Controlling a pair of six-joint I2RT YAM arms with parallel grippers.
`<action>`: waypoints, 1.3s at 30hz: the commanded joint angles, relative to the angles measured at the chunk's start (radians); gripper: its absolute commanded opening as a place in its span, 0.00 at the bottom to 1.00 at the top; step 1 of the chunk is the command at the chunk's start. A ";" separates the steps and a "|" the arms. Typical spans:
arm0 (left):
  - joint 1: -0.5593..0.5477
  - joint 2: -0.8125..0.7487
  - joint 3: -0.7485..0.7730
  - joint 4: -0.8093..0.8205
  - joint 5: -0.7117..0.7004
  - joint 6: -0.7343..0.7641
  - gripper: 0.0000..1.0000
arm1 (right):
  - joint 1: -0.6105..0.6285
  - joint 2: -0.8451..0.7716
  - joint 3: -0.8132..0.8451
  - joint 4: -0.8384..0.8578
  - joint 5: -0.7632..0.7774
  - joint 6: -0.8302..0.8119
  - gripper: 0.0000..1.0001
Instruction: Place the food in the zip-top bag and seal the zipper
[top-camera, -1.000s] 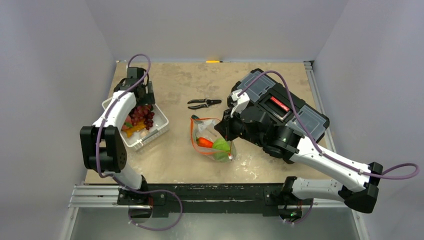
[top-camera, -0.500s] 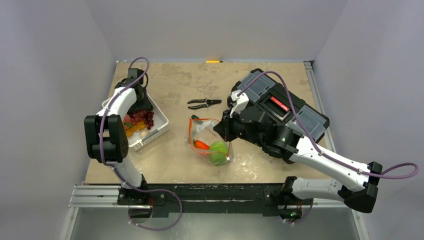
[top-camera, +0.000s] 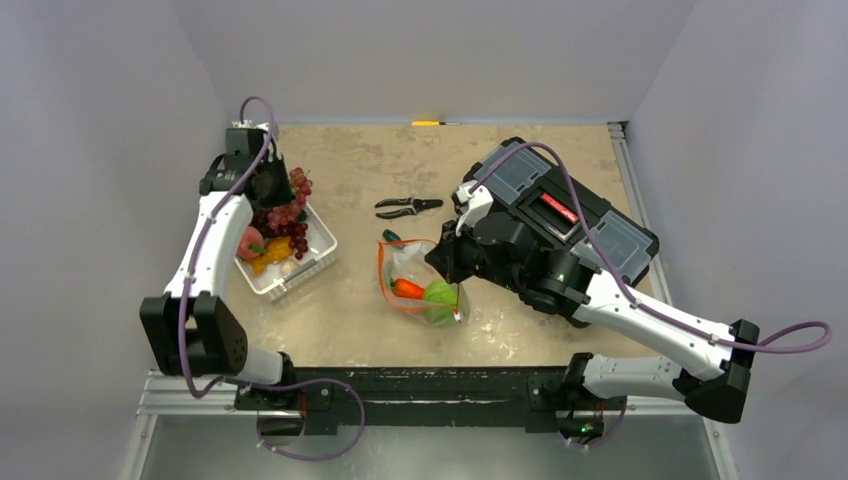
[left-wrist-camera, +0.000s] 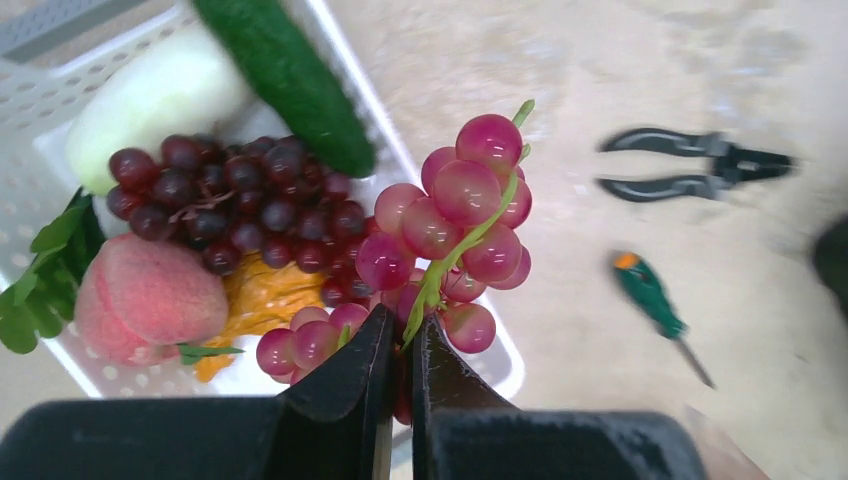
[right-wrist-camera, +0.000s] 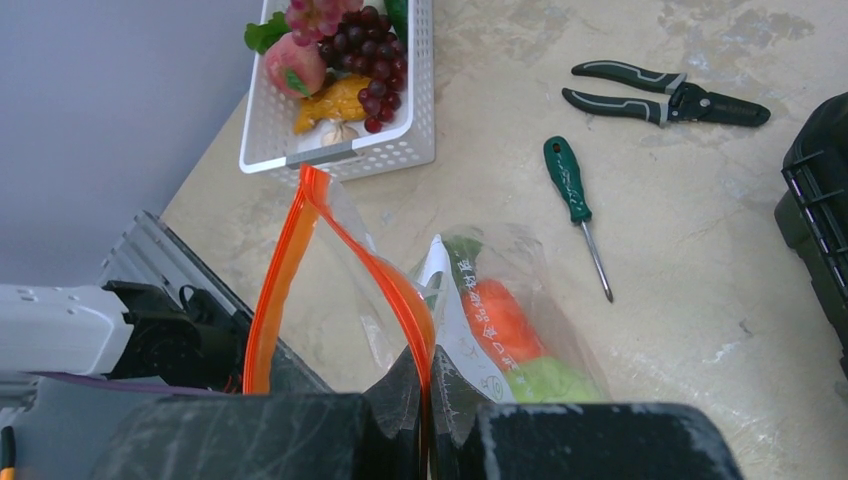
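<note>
Above the basket, our left gripper pinches a grape bunch by its stem. Mid-table, our right gripper clamps the zipper of the zip-top bag. We should lower the grapes squarely into its mouth.

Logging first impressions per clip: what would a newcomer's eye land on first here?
The left claw pinches a pink-red grape bunch by its stem, over the rim of the white basket at left. At centre, the right claw grips the orange-red zipper, holding the clear bag open with carrot and cabbage inside.
</note>
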 joint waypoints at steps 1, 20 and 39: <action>0.005 -0.150 -0.024 0.072 0.277 0.005 0.00 | -0.002 -0.011 0.004 0.073 0.012 0.017 0.00; -0.214 -0.319 -0.425 2.142 1.341 -1.130 0.00 | -0.003 -0.008 0.007 0.080 0.066 0.117 0.00; -0.433 -0.343 -0.514 1.765 1.360 -0.681 0.00 | -0.003 -0.090 -0.020 0.112 0.040 0.151 0.00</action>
